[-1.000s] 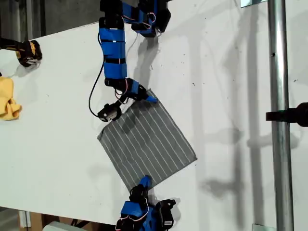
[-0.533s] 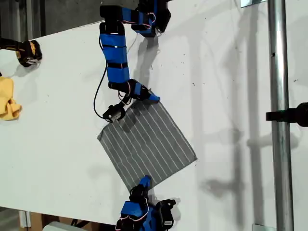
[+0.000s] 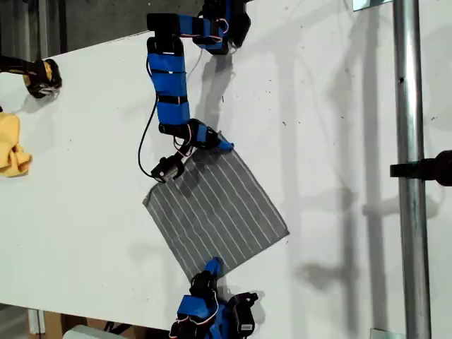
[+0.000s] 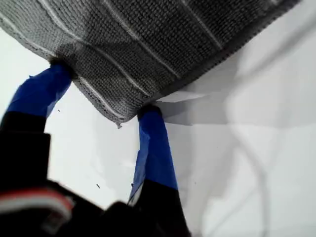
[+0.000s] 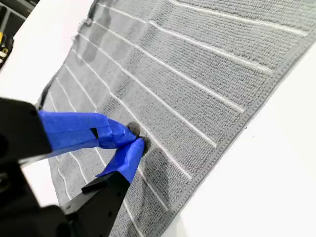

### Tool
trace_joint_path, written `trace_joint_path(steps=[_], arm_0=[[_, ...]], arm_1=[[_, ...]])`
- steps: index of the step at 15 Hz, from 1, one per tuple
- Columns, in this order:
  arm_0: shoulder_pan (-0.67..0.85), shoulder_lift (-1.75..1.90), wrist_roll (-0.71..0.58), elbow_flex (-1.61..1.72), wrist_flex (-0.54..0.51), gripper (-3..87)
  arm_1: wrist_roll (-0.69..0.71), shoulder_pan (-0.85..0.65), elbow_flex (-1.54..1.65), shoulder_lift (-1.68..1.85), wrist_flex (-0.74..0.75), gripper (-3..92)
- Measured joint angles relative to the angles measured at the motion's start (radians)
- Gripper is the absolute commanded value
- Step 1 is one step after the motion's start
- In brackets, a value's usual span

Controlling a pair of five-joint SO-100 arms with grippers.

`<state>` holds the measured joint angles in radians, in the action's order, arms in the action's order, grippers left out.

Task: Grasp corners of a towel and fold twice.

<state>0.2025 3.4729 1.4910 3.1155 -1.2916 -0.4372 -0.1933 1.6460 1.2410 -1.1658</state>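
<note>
The grey striped towel (image 3: 215,205) lies flat as a diamond on the white table (image 3: 339,106). My first gripper (image 3: 210,268) reaches in from the exterior view's bottom edge. It is open, its blue fingers (image 4: 155,148) straddling the towel's nearest corner (image 4: 118,118), with the towel (image 4: 148,44) spreading beyond. My second gripper (image 3: 220,145) comes down from the exterior view's top to the towel's upper corner. In its wrist view my second gripper (image 5: 137,140) has its blue tips closed together on the towel (image 5: 207,74), just inside an edge.
A yellow cloth (image 3: 10,152) and a yellow-and-black object (image 3: 42,76) sit at the exterior view's left edge. A metal pole (image 3: 409,176) with a black clamp (image 3: 431,168) runs down the exterior view's right side. The table's edge lies just behind the first arm.
The second arm's links and its hanging camera shifted slightly toward the exterior view's right, while its tip stayed at the upper corner. The towel and the first arm have not moved.
</note>
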Motion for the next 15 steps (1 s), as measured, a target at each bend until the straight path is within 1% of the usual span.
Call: trace_joint_path(steps=[1, 2, 3, 7, 10, 11, 12, 14, 15], arm_0=[[0.000, 0.000, 0.000, 0.000, 0.000, -1.8], [0.000, 0.000, 0.000, 0.000, 0.000, -1.8], [0.000, 0.000, 0.000, 0.000, 0.000, -1.8], [0.000, 0.000, 0.000, 0.000, 0.000, -1.8], [0.000, 0.000, 0.006, 0.000, 0.000, 0.7], [0.000, 0.000, 0.011, 0.000, 0.003, 0.2], [-0.017, 0.000, 0.012, 0.000, 0.021, -2.4], [-0.044, -0.002, 0.015, -0.020, 0.083, -2.5], [-0.046, -0.017, 0.018, -0.038, 0.094, -2.5]], arm_1=[[0.000, 0.000, -0.008, -0.002, 0.000, 13.5], [0.000, 0.000, -0.017, -0.002, 0.000, 2.9], [0.000, 0.000, -0.023, -0.002, 0.000, -0.1], [0.000, 0.000, -0.023, -0.002, -0.005, -0.1], [0.000, 0.000, -0.023, -0.002, -0.011, -0.2], [0.000, 0.003, -0.023, -0.002, -0.011, -0.2], [0.000, 0.006, -0.023, -0.002, -0.011, -0.2], [0.000, 0.009, -0.023, -0.002, -0.011, -0.2], [0.000, 0.009, -0.023, -0.002, -0.011, -0.2]])
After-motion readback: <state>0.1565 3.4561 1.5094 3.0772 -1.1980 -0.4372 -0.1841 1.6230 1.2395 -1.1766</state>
